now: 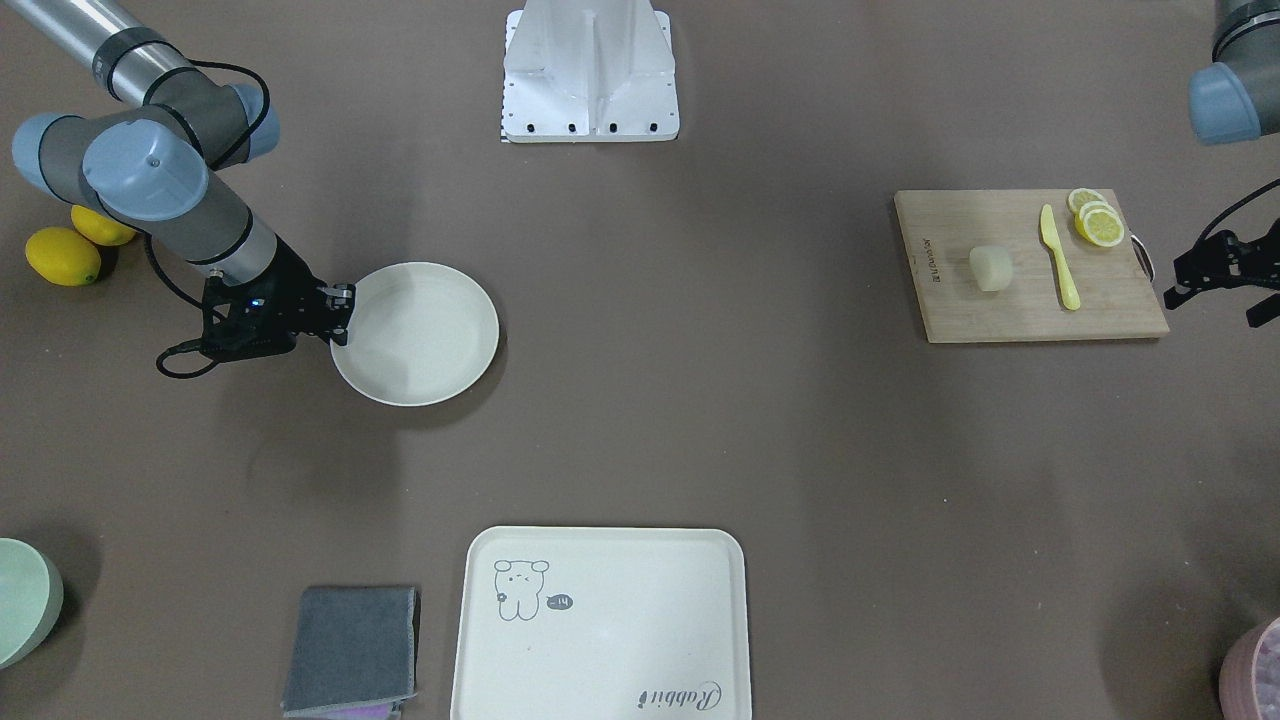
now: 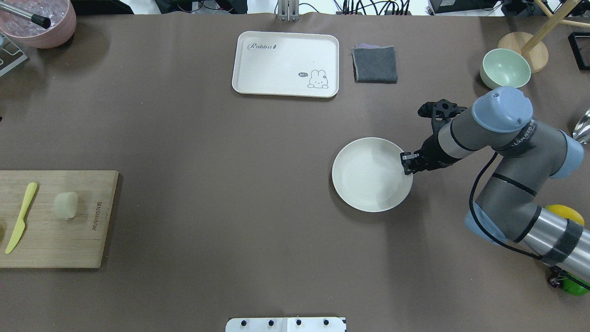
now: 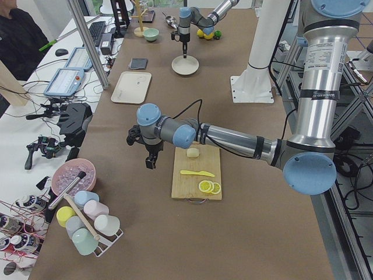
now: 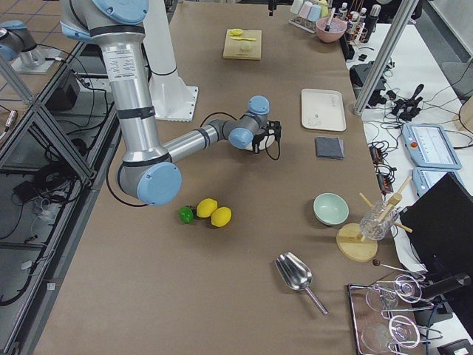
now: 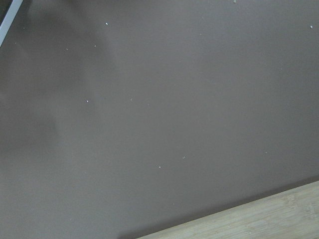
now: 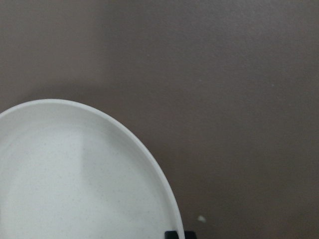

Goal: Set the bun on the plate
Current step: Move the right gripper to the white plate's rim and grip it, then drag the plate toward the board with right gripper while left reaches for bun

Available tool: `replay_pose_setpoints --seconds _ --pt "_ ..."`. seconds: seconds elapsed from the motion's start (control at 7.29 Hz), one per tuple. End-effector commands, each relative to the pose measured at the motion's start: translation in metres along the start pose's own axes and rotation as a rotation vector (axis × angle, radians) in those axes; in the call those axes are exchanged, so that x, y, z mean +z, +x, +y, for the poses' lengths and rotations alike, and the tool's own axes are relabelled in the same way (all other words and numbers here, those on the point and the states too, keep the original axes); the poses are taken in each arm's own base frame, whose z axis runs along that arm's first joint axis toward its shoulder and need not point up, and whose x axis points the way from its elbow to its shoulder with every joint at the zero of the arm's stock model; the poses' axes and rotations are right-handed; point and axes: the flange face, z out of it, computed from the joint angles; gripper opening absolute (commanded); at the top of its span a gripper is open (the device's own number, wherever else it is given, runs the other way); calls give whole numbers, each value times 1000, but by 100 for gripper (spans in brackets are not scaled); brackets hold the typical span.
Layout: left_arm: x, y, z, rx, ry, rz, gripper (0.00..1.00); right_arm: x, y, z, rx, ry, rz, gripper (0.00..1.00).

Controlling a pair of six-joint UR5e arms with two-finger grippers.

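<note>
The bun (image 1: 990,268) (image 2: 66,204) is a pale cream lump lying on a wooden cutting board (image 1: 1000,310), with nothing touching it. Well to the right of the board, the round off-white plate (image 1: 425,340) (image 2: 368,177) lies flat and holds nothing. My right gripper (image 1: 340,315) (image 2: 407,163) is shut on the plate's rim, on the robot's right side. In the right wrist view, one fingertip (image 6: 179,234) shows on each side of the rim of the plate (image 6: 75,174). My left gripper (image 1: 1218,300) hangs beside the board's outer end, fingers apart and holding nothing.
On the board lie a yellow knife (image 1: 1058,255) and lemon slices (image 1: 1098,220). A cream tray (image 2: 286,64), grey cloth (image 2: 374,64) and green bowl (image 2: 505,68) are along the far side. Whole lemons (image 1: 65,250) sit behind the right arm. A pink bowl (image 2: 39,20) stands at the far left corner.
</note>
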Motion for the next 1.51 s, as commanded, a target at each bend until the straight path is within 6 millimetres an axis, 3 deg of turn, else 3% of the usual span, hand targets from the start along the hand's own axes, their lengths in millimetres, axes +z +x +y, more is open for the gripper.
replay_pose_setpoints --seconds 0.0,0.14,0.27,0.41,0.55,0.69,0.82,1.1,1.24,1.37 --pt "-4 97 18 -243 -14 74 98 4 -84 2 88 -8 -73 0" --pt "13 128 33 -372 -55 84 98 18 -117 -8 92 -14 -81 0" --pt "42 132 63 -326 -43 84 98 26 -138 -10 105 -14 -86 0" --pt "75 120 101 -304 -18 74 98 32 -144 -5 104 8 -81 0" --pt "95 106 123 -289 -2 64 98 37 -147 -1 100 5 -79 0" --pt "123 105 133 -280 -13 35 98 44 -152 1 97 -2 -76 0" --pt "133 113 138 -280 -10 22 97 49 -170 -2 95 -7 -79 0" --pt "142 113 140 -274 -19 21 88 52 -169 -2 95 -11 -76 0" --pt "143 112 140 -273 -20 19 79 50 -171 -1 87 -11 -81 99" --pt "144 111 140 -273 -19 20 70 46 -169 -4 84 -6 -85 100"
